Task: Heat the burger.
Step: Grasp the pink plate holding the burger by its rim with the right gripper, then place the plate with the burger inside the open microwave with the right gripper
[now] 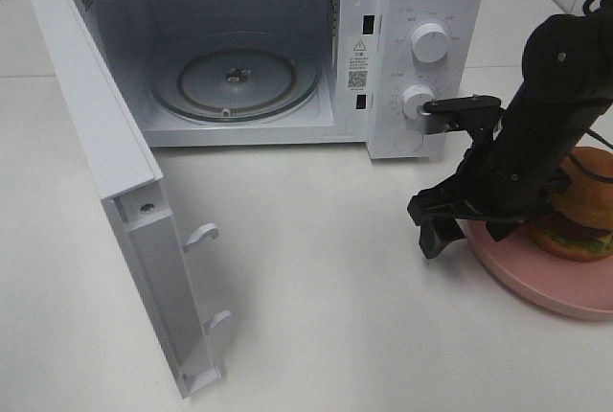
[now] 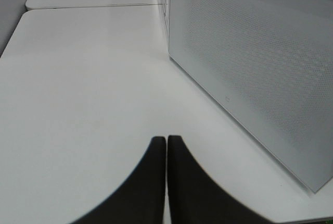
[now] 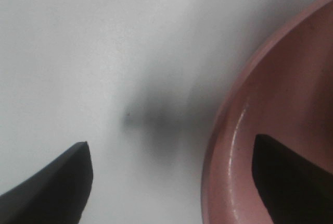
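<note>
Wide-open right gripper at the pink plate, burger still outside the microwave

The right gripper is spread wide across the rim of the pink plate, one finger over the plate and one over the white table. The burger sits on that plate, just behind. Farther back stands the microwave, its door swung open. The left gripper is pressed closed beside the microwave's door, holding nothing.

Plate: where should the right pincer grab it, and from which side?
Grip the plate by its raised rim, on the left edge as the high view shows it. Come down from above, one finger inside and one outside. The burger sits toward the right, so that stretch of rim is bare. The open right pincer hangs astride that rim.
</note>
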`<state>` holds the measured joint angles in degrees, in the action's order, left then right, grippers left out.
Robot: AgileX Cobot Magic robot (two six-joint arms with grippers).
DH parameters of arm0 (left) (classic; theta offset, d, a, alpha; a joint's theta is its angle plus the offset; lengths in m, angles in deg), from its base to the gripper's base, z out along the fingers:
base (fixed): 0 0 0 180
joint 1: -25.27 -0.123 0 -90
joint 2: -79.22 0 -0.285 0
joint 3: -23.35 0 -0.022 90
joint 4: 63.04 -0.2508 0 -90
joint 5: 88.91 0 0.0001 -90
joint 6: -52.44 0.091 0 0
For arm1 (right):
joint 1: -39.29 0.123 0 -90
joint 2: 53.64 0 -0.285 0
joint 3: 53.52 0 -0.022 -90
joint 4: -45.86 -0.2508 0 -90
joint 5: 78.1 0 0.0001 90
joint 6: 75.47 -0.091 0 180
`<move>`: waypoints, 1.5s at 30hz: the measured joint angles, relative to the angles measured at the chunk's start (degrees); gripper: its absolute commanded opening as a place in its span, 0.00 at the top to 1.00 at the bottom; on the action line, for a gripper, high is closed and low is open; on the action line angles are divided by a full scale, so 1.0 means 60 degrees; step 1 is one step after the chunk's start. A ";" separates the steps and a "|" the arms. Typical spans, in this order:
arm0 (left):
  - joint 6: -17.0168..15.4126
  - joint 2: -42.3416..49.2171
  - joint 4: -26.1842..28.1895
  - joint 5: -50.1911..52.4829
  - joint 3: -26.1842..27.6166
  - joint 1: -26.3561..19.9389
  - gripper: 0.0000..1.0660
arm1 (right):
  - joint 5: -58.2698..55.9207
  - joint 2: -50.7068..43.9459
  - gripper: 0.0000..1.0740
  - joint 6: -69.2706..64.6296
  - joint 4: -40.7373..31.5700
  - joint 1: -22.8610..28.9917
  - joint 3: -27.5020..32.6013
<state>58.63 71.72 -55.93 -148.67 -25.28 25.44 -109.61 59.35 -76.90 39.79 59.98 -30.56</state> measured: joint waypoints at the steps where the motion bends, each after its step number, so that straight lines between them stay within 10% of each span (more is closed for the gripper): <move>1: 0.0000 0.0000 0.0000 0.0000 0.0000 0.0000 1.00 | 0.0000 0.0000 0.29 0.0000 0.0000 0.0000 0.0000; 28: 0.0000 0.0000 0.0000 0.0000 0.0000 0.0000 1.00 | 0.0153 0.0859 0.50 0.0076 0.0821 0.0000 -0.0201; 37: 0.0000 0.0000 0.0000 0.0000 0.0000 0.0000 1.00 | 0.0143 0.0859 0.97 0.0086 0.1012 0.0000 -0.0210; 45: 0.0000 0.0000 0.0000 0.0000 0.0000 0.0000 1.00 | -0.0010 0.0831 1.00 0.0468 0.1012 0.0000 -0.0229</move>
<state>58.63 71.72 -55.93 -148.67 -25.28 25.44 -109.67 64.33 -74.10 45.86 59.98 -31.94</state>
